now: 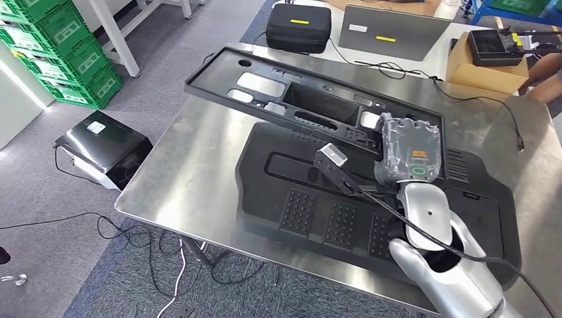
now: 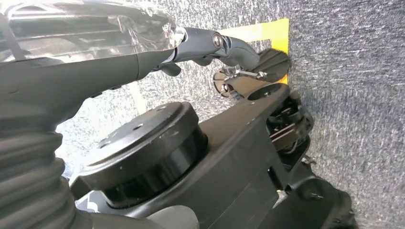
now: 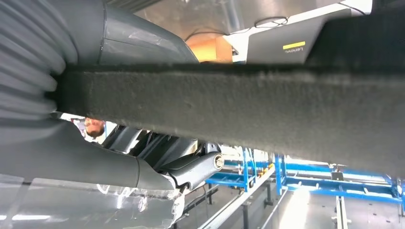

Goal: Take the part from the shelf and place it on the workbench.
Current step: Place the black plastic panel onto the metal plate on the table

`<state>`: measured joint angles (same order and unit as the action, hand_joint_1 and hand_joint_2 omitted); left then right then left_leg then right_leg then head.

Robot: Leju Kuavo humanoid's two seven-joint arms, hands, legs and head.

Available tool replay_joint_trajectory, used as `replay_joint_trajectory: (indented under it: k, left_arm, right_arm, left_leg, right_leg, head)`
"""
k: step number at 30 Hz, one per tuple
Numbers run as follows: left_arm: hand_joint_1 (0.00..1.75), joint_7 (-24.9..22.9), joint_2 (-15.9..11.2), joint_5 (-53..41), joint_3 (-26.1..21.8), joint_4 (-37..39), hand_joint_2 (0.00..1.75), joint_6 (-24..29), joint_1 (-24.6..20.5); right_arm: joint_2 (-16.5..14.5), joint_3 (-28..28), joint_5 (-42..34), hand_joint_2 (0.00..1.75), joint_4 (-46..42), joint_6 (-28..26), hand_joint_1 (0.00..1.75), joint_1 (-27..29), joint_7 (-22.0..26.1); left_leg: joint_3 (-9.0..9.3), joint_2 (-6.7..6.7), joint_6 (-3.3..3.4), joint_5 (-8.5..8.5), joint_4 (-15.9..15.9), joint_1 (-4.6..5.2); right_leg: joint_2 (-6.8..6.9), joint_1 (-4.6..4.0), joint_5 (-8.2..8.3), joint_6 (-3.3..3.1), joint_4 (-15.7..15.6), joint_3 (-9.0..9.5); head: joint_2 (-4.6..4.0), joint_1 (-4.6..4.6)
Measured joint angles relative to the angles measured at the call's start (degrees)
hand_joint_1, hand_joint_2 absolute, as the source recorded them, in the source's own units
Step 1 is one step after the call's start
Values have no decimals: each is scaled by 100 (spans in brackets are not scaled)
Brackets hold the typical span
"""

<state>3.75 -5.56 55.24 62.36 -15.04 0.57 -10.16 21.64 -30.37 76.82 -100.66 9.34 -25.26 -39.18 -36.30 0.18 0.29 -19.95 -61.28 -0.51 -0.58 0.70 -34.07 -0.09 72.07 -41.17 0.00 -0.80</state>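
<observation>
A long black plastic part with several cut-outs hangs tilted above the steel workbench. My right hand grips it at its right end. Its left end reaches out past the bench's far left corner. In the right wrist view the part's rough dark edge crosses the picture, with my right hand closed around it from both sides. Under the part, a large black moulded panel lies flat on the bench. My left hand hangs over grey carpet with its fingers stretched out, holding nothing.
A black case, a grey laptop and a cardboard box stand at the far side, with cables trailing over the bench. Green crates and a black box sit on the floor at the left. A person's arm shows at the far right.
</observation>
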Motion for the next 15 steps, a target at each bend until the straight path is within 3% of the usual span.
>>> replay_joint_trajectory:
  k: [2, 3, 6, 8, 12, 13, 15]
  left_arm:
    - [0, 1, 1, 11, 0, 0, 175, 1, 25]
    - [0, 3, 1, 17, 0, 0, 175, 3, 36]
    - [0, 22, 1, 31, -1, 0, 175, 22, 41]
    - [0, 30, 1, 32, -2, 0, 175, 35, 42]
    - [0, 30, 0, 8, -4, 0, 175, 40, 40]
    - [0, 29, -1, -1, -5, 0, 175, 36, 38]
    - [0, 29, -1, -13, -5, 0, 175, 23, 46]
  right_arm:
    - [3, 1, -8, 175, -34, 26, 175, 2, 1]
    - [4, 1, -14, 175, -47, 39, 175, 3, 0]
    - [10, 1, -39, 175, -86, 56, 175, 2, -1]
    - [11, 1, -31, 175, -108, 68, 175, 0, -1]
    - [10, 15, 34, 175, -148, 215, 175, 4, 0]
    - [10, 20, 29, 175, -156, 263, 175, 7, 1]
    - [11, 26, -2, 175, -162, 314, 175, 23, 0]
  left_leg:
    - [10, 11, 4, 5, 13, -1]
    - [12, 17, 2, 1, 10, -3]
    - [21, 19, -37, -25, -11, -3]
    - [17, 15, -87, -34, -21, 14]
    - [37, 18, -198, -93, -65, 29]
    - [-17, 15, -224, -204, -225, 28]
    - [-281, 11, -257, -548, -845, 8]
  right_leg:
    - [4, 4, -113, 23, 444, -229]
    - [7, 6, -25, 31, 414, -226]
    - [48, -5, 504, 14, -575, 220]
    - [64, -28, 615, -47, -989, 406]
    - [40, -2, 642, -174, -1092, 457]
    - [42, 15, 655, -205, -1121, 477]
    - [44, 16, 660, -242, -1141, 496]
  head:
    - [0, -72]
    - [0, -111]
    - [0, -221]
    - [0, -261]
    - [0, -221]
    - [0, -184]
    - [0, -94]
